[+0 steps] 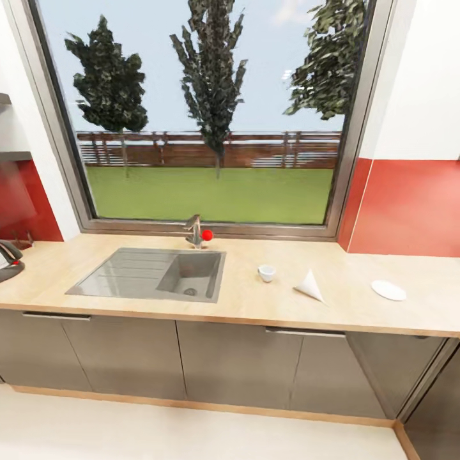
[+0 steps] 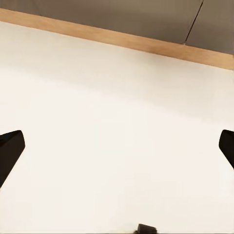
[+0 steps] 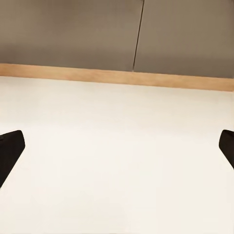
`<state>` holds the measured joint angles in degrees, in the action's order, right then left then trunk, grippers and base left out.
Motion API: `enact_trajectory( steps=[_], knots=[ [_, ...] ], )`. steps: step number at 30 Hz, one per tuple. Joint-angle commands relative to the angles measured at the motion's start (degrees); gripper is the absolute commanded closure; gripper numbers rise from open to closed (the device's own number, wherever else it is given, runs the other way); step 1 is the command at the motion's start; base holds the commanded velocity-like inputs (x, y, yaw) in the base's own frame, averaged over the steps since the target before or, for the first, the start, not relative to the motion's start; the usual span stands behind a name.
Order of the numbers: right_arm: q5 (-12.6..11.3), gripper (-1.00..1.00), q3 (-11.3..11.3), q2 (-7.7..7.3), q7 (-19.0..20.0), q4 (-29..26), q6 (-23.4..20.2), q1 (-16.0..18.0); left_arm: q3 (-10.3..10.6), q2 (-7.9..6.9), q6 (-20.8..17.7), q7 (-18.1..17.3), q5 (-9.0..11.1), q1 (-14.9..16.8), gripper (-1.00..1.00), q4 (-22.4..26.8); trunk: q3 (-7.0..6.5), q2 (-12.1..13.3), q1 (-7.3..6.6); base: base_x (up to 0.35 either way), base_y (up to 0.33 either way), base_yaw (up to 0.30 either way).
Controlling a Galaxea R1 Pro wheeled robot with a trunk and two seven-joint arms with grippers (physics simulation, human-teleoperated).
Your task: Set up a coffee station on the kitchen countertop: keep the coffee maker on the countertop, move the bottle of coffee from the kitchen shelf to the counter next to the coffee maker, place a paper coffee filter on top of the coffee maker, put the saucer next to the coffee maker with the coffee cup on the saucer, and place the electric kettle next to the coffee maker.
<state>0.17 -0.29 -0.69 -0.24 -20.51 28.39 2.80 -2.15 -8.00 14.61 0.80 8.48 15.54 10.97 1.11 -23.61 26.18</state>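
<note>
Hanging over pale floor, the left gripper has its two dark fingertips set wide, at opposite edges of the left wrist view, with nothing between them. Beyond those tips runs a wooden plinth strip, and past it the grey cabinet fronts.

The right gripper matches it: its fingertips are spread wide and empty over the same floor, and ahead of them lie the plinth and the grey doors, split by a thin vertical seam.

Farther out, in the head view, the countertop spans the picture above the cabinets. A grey sink is sunk into its left half, with a tap bearing a red knob behind it, under a large window looking on trees, a fence and grass. Right of the sink the cup stands upright on the wood, by itself. Just right of the cup lies a white paper filter, a cone tipped on its side, apart from the cup. Farther right, well apart from both, the saucer lies flat and bare near the red backsplash. At the far left edge a dark object with a red spot sits on the countertop, cut off by the frame; what it is cannot be told.
</note>
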Motion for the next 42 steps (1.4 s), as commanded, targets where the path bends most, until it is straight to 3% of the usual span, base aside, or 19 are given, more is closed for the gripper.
enact_trajectory(
  steps=[1,5,9,13,14,15,16,17,19,20,21,22,23,24,27,30,37,42],
  knots=[
    [-0.01,-1.00,-0.06,0.03,-0.06,0.03,0.18,0.05,-0.14,0.04,0.04,-0.06,0.13,-0.45,-1.00,-0.50,0.11,-0.11,0.04,0.069,0.055,-0.028],
    [-0.08,-1.00,-0.08,0.18,-0.10,-0.15,0.19,0.08,0.05,0.06,-0.19,-0.09,-0.52,-3.09,-1.00,-2.68,0.10,-0.11,0.04,0.032,0.026,-0.013],
    [-0.19,-1.00,-0.07,0.38,-0.16,-3.97,0.22,0.09,0.09,-0.32,-0.39,-0.09,-3.31,-7.59,-1.00,-4.92,0.10,-0.11,0.04,0.005,0.004,-0.002],
    [-0.30,-1.00,-0.07,0.57,-2.82,-15.04,0.12,0.10,0.07,-1.49,-0.84,-0.04,-5.40,-10.99,-1.00,-5.80,0.10,-0.11,0.04,0.000,0.000,0.000],
    [-0.38,-1.00,0.03,0.82,-5.72,-22.48,-0.01,0.09,0.02,-2.42,-1.43,0.00,-5.72,-11.86,-1.00,-6.97,0.10,-0.11,0.04,0.000,0.000,0.000],
    [-0.40,-1.00,0.16,1.08,-7.29,-26.99,-0.11,0.09,-0.06,-2.96,-2.63,0.04,-5.78,-12.16,-1.00,-8.25,0.10,-0.11,0.04,0.000,0.000,0.000],
    [-0.40,-1.00,0.32,2.71,-8.54,-35.20,-0.61,0.10,-0.10,-3.50,-7.65,0.33,-5.84,-12.38,-1.00,-9.72,0.10,-0.11,0.04,0.000,0.000,0.000],
    [-0.38,-1.00,0.34,3.51,-8.70,-37.90,-1.40,0.10,-0.08,-3.60,-9.24,0.54,-5.91,-12.41,-1.00,-9.92,0.10,-0.11,0.04,0.000,0.000,0.000],
    [-0.36,-1.00,0.36,5.29,-8.90,-42.28,-4.69,0.17,-0.06,-3.75,-11.25,0.84,-6.03,-12.44,-1.00,-10.12,0.10,-0.11,0.04,0.000,0.000,0.000],
    [-0.35,-1.00,0.37,7.17,-9.01,-45.64,-9.49,1.13,-0.02,-3.80,-12.14,0.93,-6.11,-12.46,-1.00,-10.21,0.10,-0.11,0.04,0.000,0.000,0.000],
    [-0.35,-1.00,0.37,8.10,-9.16,-47.45,-12.25,2.47,0.05,-3.78,-12.36,0.94,-6.16,-12.46,-1.00,-10.24,0.10,-0.11,0.04,0.000,0.000,0.000],
    [-0.34,-1.00,0.37,8.94,-9.55,-49.48,-16.21,5.04,0.19,-3.74,-12.56,0.95,-6.31,-12.49,-1.00,-10.33,0.10,-0.11,0.04,0.000,0.000,0.000],
    [-0.32,-1.00,0.37,9.54,-10.62,-50.93,-22.70,10.15,0.44,-3.71,-12.74,0.96,-6.91,-12.75,-1.00,-10.63,0.10,-0.11,0.04,0.000,0.000,0.000],
    [-0.26,-1.00,0.37,9.73,-13.70,-51.08,-28.61,15.96,0.53,-3.74,-12.82,1.02,-7.29,-13.16,-1.00,-10.94,0.10,-0.11,0.04,0.000,0.000,0.000],
    [-0.19,-1.00,0.37,9.80,-19.32,-50.99,-34.68,22.14,0.62,-3.70,-12.84,1.07,-7.46,-13.67,-1.00,-11.09,0.10,-0.11,0.04,0.000,0.000,0.000],
    [-0.17,-1.00,0.41,9.82,-22.17,-50.98,-39.62,26.48,0.64,-3.76,-12.91,1.50,-7.50,-13.82,-1.00,-11.13,0.10,-0.11,0.04,0.000,0.000,0.000],
    [0.07,-1.00,0.46,9.83,-23.15,-50.62,-42.40,29.17,0.65,-3.86,-12.94,3.95,-7.52,-14.39,-1.00,-11.23,0.10,-0.11,0.04,0.146,0.000,0.000],
    [0.11,-1.00,0.35,9.78,-23.14,-43.16,-42.45,29.22,0.69,-3.77,-12.94,4.03,-7.52,-15.28,-1.00,-11.23,0.10,-0.11,0.04,0.319,0.000,0.000]
  ],
)
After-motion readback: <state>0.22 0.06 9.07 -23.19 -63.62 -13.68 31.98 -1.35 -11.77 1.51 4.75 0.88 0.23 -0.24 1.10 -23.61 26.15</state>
